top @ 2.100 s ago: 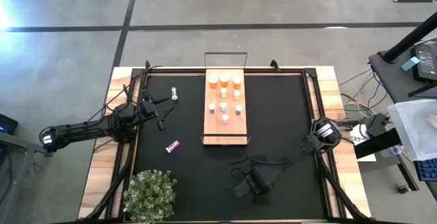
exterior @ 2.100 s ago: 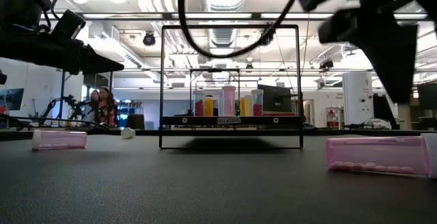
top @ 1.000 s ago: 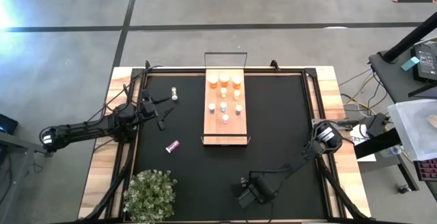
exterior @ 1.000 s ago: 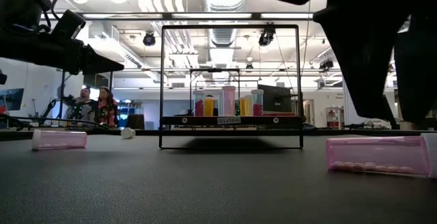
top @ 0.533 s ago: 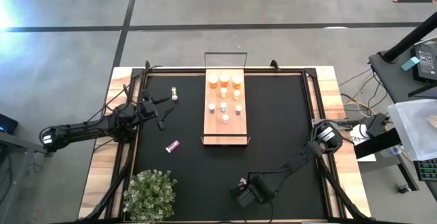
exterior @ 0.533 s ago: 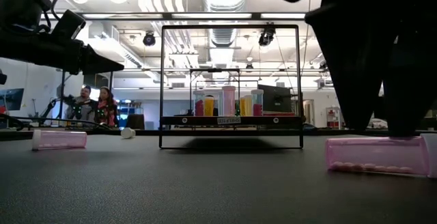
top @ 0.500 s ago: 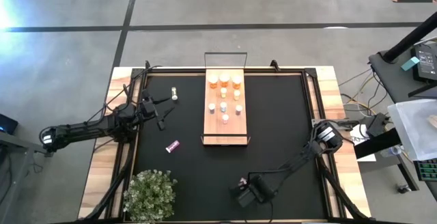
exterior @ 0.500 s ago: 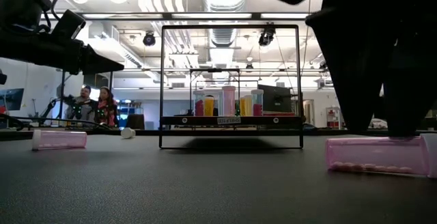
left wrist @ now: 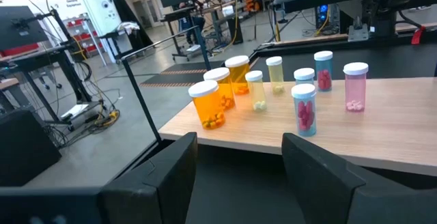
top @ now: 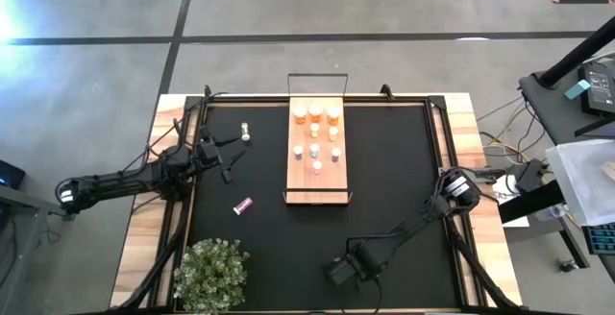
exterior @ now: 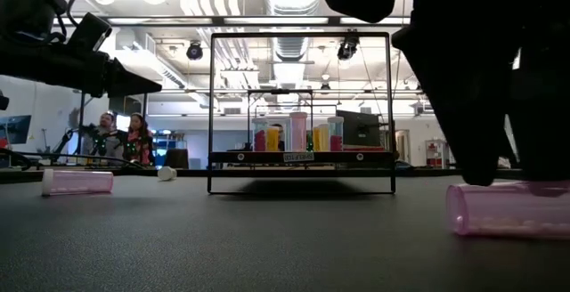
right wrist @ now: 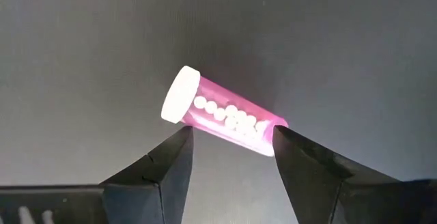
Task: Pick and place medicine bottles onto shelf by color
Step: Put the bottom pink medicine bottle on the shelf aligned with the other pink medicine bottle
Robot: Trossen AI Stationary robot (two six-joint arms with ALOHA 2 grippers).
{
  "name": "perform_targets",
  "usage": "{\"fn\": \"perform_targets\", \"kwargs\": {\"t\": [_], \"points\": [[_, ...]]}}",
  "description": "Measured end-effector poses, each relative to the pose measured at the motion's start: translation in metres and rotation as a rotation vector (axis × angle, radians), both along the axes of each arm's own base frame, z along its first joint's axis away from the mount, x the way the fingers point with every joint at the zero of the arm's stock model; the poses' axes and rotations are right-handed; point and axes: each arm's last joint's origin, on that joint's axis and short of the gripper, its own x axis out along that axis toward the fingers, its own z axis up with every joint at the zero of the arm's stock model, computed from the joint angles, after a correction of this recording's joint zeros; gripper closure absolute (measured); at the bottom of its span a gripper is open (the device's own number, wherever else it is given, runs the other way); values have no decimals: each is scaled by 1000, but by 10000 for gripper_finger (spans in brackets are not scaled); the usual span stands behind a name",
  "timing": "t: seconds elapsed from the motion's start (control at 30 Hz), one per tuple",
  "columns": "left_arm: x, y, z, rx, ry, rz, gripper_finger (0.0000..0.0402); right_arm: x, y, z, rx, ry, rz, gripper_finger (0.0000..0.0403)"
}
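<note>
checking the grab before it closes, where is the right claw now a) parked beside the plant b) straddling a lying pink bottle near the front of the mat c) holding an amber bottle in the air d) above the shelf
b, the right claw has a finger on each side of a pink bottle lying on its side on the black mat, fingers still apart.

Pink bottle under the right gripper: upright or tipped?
Tipped: the pink bottle lies on its side on the mat, white cap sideways.

I can't read any text, label or number here. The shelf [exterior: 301, 158] carries a small pale tag on its front edge in the low view, but its print is too small for me to read.
</note>
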Motion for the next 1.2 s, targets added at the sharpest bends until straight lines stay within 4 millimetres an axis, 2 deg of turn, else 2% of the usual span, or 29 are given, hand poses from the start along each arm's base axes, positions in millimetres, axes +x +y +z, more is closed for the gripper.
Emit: {"fn": "perform_targets", "kwargs": {"t": [0.13,0.23,0.5,0.67,0.77,0.83,1.07,1.2], "points": [[0,0,0,0,-1,0,203,-1,1,0,28,17,-19,211],[0,0,0,0,-1,0,203,1,2,0,54,16,-136,211],[0,0,0,1,-1,0,203,9,-11,-2,124,62,-712,211],[0,0,0,0,-1,0,203,19,-28,-2,171,87,-1095,211],[0,0,0,1,-1,0,203,24,-39,-1,180,90,-1219,211],[0,0,0,1,-1,0,203,24,-43,2,179,88,-1215,211],[0,0,0,1,-1,0,203,23,-46,15,120,-1,-869,211],[0,0,0,0,-1,0,203,23,-46,16,105,-19,-751,211]]}}
